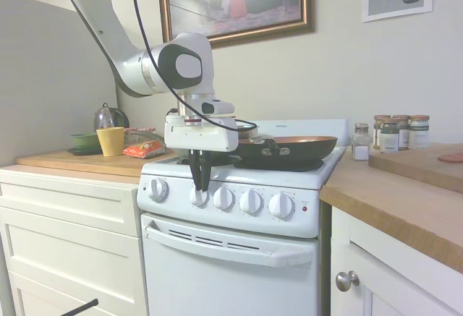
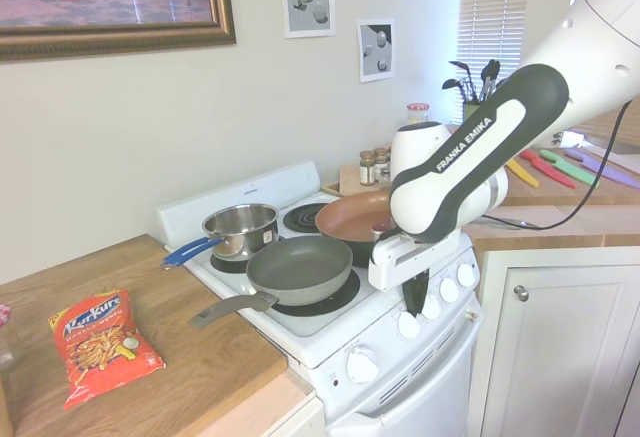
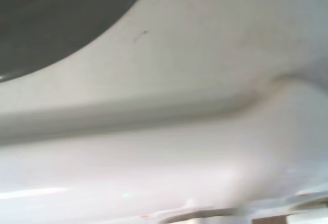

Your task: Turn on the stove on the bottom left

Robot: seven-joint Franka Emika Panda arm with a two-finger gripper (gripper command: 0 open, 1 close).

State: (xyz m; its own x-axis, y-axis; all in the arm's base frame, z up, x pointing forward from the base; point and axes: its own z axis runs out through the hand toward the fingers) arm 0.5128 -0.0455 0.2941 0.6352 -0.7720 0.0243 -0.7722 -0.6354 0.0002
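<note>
The white stove (image 1: 239,258) stands between wooden counters, with five round white knobs along its front panel and a small red light (image 1: 304,208) at the right end. My gripper (image 1: 200,184) points straight down at the second knob from the left (image 1: 199,198). Its dark fingers stand close together on the knob's top. From the other side, the gripper (image 2: 414,307) hangs over the front panel of the stove (image 2: 330,332), touching the knob row. The wrist view is a blurred close-up of the stove's white surface (image 3: 179,106).
A copper pan (image 1: 289,146), a grey frying pan (image 2: 300,267) and a steel pot (image 2: 240,229) sit on the burners just behind the arm. A chip bag (image 2: 100,342) and a yellow cup (image 1: 111,141) are on the left counter. Spice jars (image 1: 394,134) stand on the right counter.
</note>
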